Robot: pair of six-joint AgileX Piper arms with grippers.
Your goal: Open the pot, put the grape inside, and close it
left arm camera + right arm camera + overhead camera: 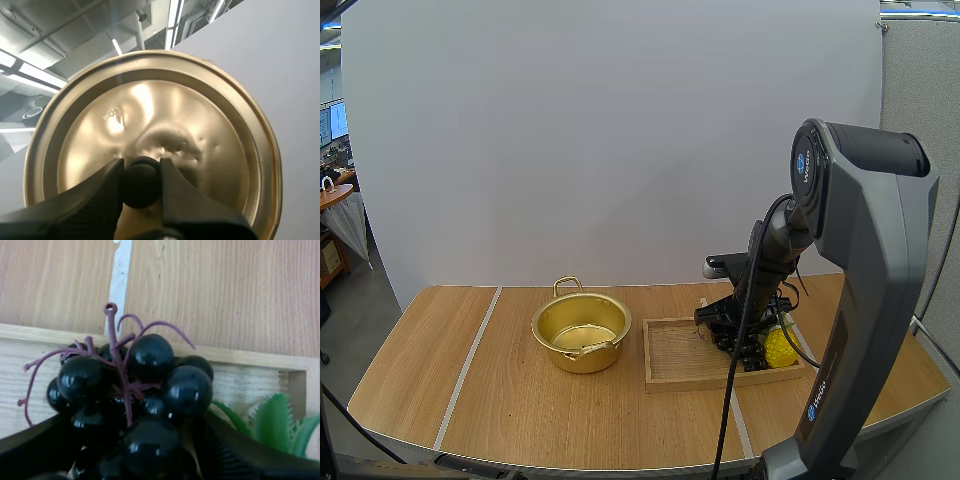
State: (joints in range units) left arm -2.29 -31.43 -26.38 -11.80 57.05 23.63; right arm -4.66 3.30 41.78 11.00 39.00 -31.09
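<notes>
My right end effector [135, 446] is open around the bunch of grapes [150, 357], wooden tray [240, 358] beneath; likely light, slippery, best squeezed mid-cluster. My left end effector [142, 175] grasps the lid [150, 115] knob [141, 186]

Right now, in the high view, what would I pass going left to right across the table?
Open pot → wooden tray, bare end → right gripper around the grapes → yellow fruit
</notes>
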